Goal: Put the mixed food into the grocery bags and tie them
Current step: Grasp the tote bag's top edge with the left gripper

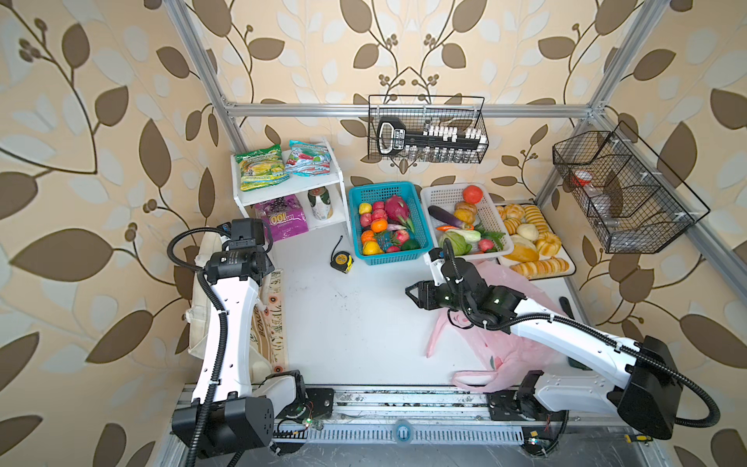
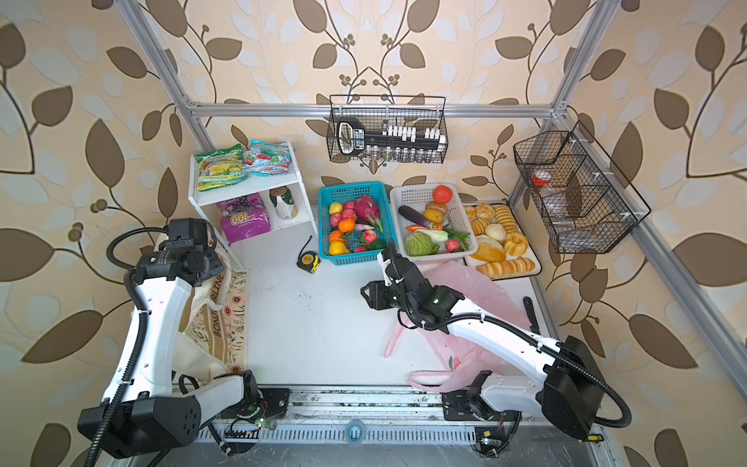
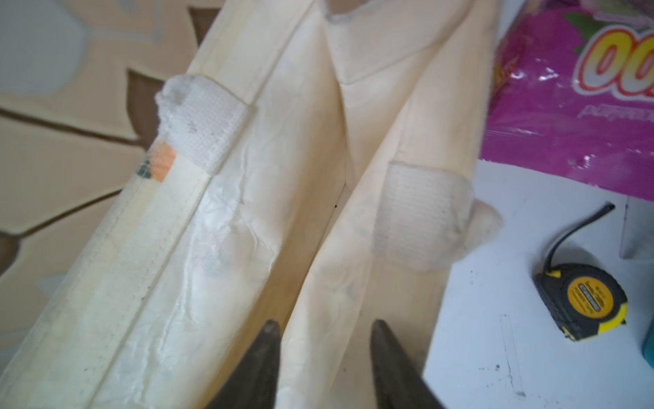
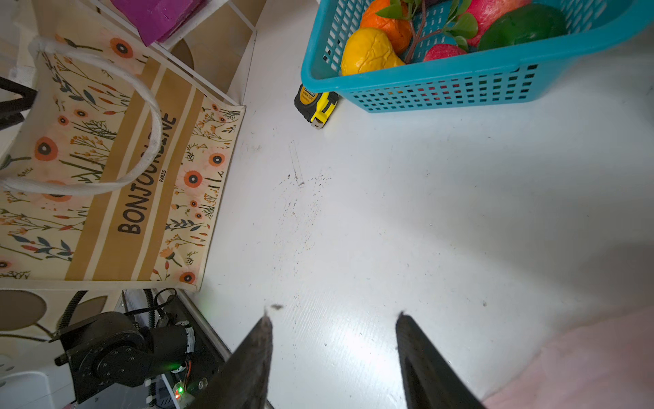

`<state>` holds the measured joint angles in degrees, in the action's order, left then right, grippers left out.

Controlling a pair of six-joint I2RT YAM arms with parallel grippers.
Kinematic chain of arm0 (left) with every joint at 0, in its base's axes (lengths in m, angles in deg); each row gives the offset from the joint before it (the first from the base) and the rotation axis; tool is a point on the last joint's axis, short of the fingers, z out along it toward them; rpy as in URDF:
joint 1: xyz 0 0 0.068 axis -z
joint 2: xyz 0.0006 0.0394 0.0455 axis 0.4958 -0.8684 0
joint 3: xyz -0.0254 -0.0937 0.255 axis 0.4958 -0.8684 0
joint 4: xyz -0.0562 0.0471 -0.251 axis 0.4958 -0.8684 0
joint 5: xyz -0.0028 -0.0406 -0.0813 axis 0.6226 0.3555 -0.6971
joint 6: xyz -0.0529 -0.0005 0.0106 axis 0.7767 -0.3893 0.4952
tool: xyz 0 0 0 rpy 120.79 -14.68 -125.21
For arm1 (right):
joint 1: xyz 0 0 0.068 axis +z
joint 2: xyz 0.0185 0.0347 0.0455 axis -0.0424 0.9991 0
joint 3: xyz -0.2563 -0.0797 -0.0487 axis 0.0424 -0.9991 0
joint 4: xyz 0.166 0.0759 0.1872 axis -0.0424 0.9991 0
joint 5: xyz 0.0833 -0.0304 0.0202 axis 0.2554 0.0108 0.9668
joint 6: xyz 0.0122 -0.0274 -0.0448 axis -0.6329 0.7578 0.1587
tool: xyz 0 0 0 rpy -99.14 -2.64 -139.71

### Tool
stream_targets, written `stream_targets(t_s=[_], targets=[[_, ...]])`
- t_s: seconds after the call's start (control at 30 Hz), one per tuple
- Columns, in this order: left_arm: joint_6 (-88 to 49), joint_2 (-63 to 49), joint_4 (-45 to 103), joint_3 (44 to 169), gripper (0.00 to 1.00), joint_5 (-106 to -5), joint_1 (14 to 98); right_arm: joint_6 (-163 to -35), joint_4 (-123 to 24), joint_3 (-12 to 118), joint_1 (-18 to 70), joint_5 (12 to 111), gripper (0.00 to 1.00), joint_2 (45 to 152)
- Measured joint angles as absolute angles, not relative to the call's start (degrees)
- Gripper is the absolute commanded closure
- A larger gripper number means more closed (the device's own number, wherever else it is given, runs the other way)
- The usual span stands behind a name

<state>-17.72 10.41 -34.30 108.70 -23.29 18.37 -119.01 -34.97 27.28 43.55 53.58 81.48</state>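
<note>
White desk [image 1: 355,323]: left gripper [image 3: 325,327] straddles the rim of the cream canvas tote [image 1: 275,323] at frame left, grip unclear, seemingly to open it; right gripper [image 1: 412,293] gapes empty beside the pink plastic bag [image 1: 513,347], lower right.

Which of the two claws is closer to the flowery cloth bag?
Left. The left gripper is right at the canvas tote, straddling a fold of its cream fabric. The right gripper hovers open over the middle of the white table, well apart from the tote.
</note>
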Motion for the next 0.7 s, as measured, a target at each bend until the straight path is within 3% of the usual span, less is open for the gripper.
stream_targets(t_s=[0.03, 0.07, 0.47, 0.5, 0.53, 0.57, 0.7], targets=[[-17.7, 11.0, -34.3, 108.5, 0.96, -24.3, 18.3, -119.3, -35.0, 27.0, 43.5, 53.5, 0.43, 81.3], [-17.6, 11.7, -34.5, 108.4, 1.00, -25.8, 18.2, -119.6, -35.0, 26.8, 43.5, 53.5, 0.43, 81.0], [-9.3, 19.7, -41.2, 109.0, 1.00, -40.2, 19.7, -120.9, -34.6, 26.5, 43.6, 51.8, 0.43, 76.9], [-8.8, 19.7, -42.0, 109.3, 0.92, -40.3, 20.9, -121.0, -34.6, 26.5, 43.6, 51.7, 0.43, 76.8], [-8.9, 19.7, -42.8, 109.7, 0.69, -39.8, 22.0, -121.0, -34.6, 26.5, 43.6, 51.6, 0.43, 76.8], [-9.1, 19.5, -43.6, 110.3, 0.56, -38.5, 22.9, -121.1, -34.6, 26.5, 43.6, 51.6, 0.43, 76.8], [-11.0, 18.4, -45.3, 113.9, 0.24, -30.6, 23.8, -121.5, -34.6, 26.5, 43.5, 51.6, 0.43, 76.8]])
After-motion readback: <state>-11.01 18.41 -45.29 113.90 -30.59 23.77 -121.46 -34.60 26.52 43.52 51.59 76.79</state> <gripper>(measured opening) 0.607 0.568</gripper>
